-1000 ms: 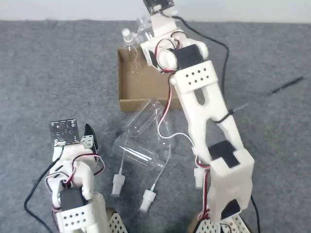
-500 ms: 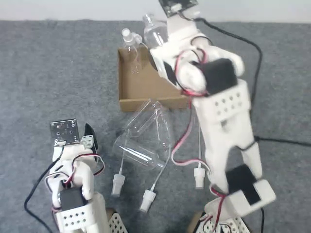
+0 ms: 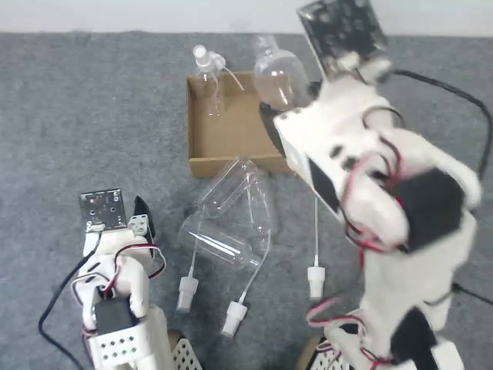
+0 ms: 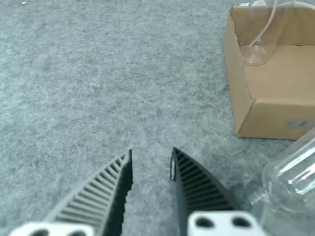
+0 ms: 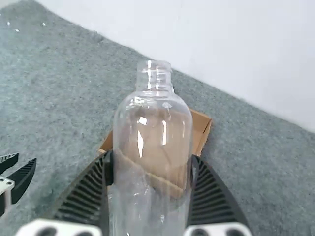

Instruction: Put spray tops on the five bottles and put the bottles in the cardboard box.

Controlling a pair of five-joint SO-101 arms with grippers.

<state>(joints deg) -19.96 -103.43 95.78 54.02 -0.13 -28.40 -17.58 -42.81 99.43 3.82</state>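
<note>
Bottles come to at least four. One clear bottle wearing a white spray top (image 3: 206,77) stands upright inside the one open brown cardboard box (image 3: 231,135), in its 11 o'clock corner, and the box holds this single bottle. One topless clear bottle (image 5: 152,123) is pinched at its body by the right pincer (image 5: 150,162); in the high view it is raised at the box's 1 o'clock corner.

A heap of clear bottles (image 3: 223,243) lies on the grey carpeted desk (image 3: 92,100) just at 6 o'clock of the box. There are at least two, but overlap hides the exact number.

Three loose white spray tops with thin tubes lie at 6 o'clock of the heap: one (image 3: 187,293), another (image 3: 233,317), a third (image 3: 314,280).

At 8 o'clock of the heap, the left pincer (image 4: 151,155) is spread over bare carpet.
</note>
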